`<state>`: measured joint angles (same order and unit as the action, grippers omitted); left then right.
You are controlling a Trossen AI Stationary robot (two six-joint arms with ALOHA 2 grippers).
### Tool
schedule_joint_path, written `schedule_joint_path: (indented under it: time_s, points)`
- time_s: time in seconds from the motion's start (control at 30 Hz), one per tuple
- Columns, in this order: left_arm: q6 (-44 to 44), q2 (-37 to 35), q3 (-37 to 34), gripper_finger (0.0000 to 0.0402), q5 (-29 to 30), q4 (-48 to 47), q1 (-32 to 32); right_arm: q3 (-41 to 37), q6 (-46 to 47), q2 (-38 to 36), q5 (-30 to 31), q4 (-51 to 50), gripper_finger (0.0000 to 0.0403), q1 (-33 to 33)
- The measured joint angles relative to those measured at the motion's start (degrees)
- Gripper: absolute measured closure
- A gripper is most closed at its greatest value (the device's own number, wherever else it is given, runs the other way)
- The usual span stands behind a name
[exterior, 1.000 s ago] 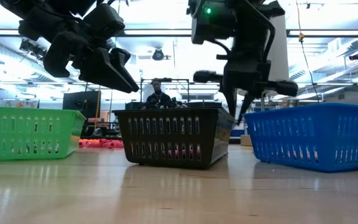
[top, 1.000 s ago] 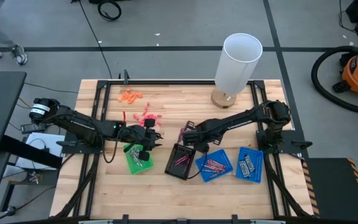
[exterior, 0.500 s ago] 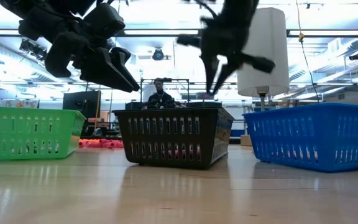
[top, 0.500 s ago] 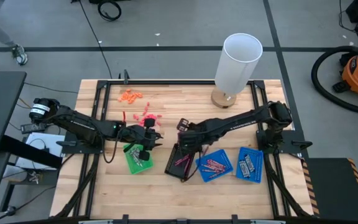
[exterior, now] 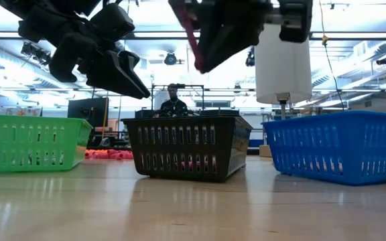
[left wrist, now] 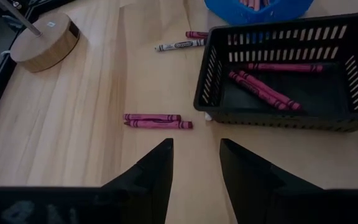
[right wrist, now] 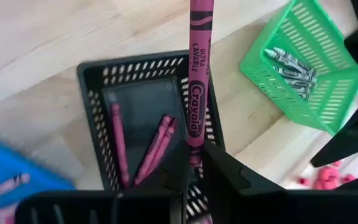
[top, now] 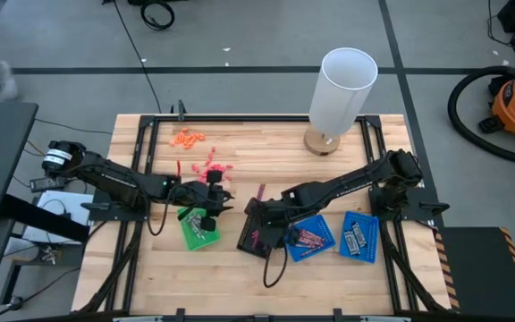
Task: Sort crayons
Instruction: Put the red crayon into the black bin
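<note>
My right gripper [top: 256, 211] hangs over the far-left part of the black tray [top: 259, 235], shut on a magenta crayon [right wrist: 197, 74]. Three magenta crayons [right wrist: 157, 146] lie in that tray. The green tray [right wrist: 303, 74] holds grey crayons [right wrist: 291, 68]. My left gripper [left wrist: 194, 165] stands open above the table between the green and black trays, nothing between its fingers. Two magenta crayons [left wrist: 158, 121] lie on the wood ahead of it, with a grey crayon [left wrist: 179, 45] farther off. My right gripper pinches the magenta crayon near one end [right wrist: 194, 152] between its two fingers. The crayon stands up from the fingertips, at an angle to the fingers. The fingers slant down over the black tray. The crayon [exterior: 191, 33] is lifted clear of tray and table.
Two blue trays [top: 307, 237] [top: 358, 237] with crayons stand right of the black one. Coral-red bits [top: 213, 170] and orange bits [top: 187, 137] lie at the far left. A white cylinder on a round wooden base [top: 340, 89] stands at the far edge.
My right gripper has risen and come toward the table's near edge with the magenta crayon, from beside the loose crayons to over the black tray. It has tipped to point more steeply down and has rolled. My left gripper has kept still.
</note>
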<state>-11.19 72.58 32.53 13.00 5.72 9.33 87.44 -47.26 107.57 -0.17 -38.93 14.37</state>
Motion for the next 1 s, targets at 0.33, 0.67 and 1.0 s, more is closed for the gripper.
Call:
schedule_joint_path:
  time_s: [0.33,0.67,1.0]
  points:
    - [1.8,0.0,0.5,0.026,0.0,0.7,1.2,-10.6,6.4,0.1,-3.4,13.3,0.0357,-1.5]
    - [3.2,0.0,0.5,0.026,0.0,1.0,1.2,-18.1,8.7,0.1,-5.0,19.5,0.0355,-4.3]
    - [3.2,0.0,0.5,0.026,0.0,1.0,1.2,-17.5,9.6,0.1,-5.2,19.3,0.0301,-4.4]
